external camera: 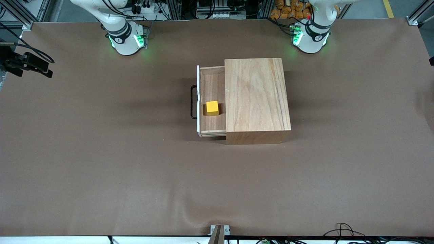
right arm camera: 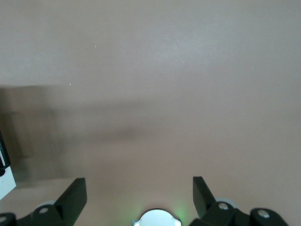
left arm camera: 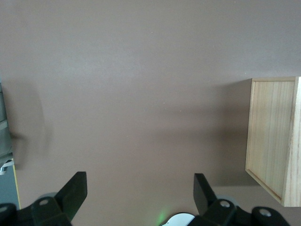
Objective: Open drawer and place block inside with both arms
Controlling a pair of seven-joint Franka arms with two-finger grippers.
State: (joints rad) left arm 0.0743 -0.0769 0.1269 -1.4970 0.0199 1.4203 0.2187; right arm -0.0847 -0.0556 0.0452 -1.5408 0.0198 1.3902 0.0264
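The block (external camera: 212, 107) already sits in the pulled-out drawer (external camera: 212, 130), whose handle (external camera: 192, 101) faces the right arm's end of the worktop (external camera: 101, 152), while the left end effector (left arm camera: 140, 192) and right end effector (right arm camera: 139, 193) hang spread apart over bare worktop near their bases.

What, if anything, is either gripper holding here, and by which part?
Nothing is held. The left gripper and the right gripper are both open over bare table. The small yellow cube block sits in the open light-wood drawer.
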